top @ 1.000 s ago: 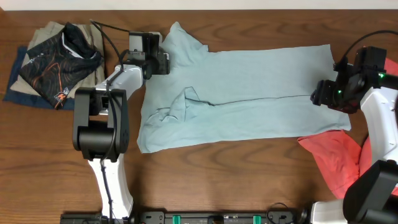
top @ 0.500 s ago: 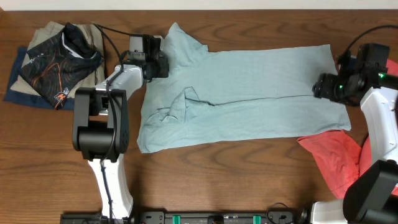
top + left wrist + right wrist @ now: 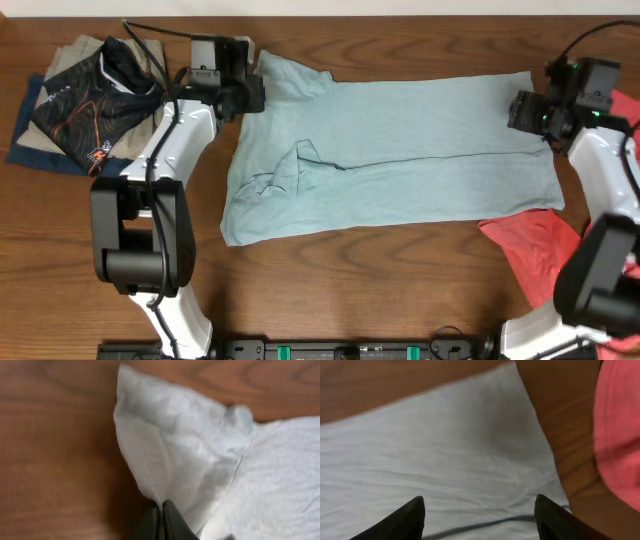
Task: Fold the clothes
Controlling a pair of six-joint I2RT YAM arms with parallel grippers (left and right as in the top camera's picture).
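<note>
On the wooden worktop (image 3: 350,290), a stack of folded garments (image 3: 85,100) lies far left. The left hand (image 3: 161,510) pinches a peaked, crumpled corner of the pale aqua T-shirt (image 3: 400,150), its fingers pressed together on the cloth. The T-shirt lies mid-worktop, folded lengthwise, long axis left to right, sleeves left, straight hem right. The right hand (image 3: 522,110) hovers over the hem, fingers wide apart. A bunched coral garment (image 3: 540,255) lies far right.

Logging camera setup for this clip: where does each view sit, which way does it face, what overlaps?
Overhead: above table, facing down; left arm, right arm show.
Left wrist: on left arm, facing shirt corner; left tool shut on it.
Right wrist: on right arm, facing shirt edge, red cloth; right tool open.
Shared: the shirt.
</note>
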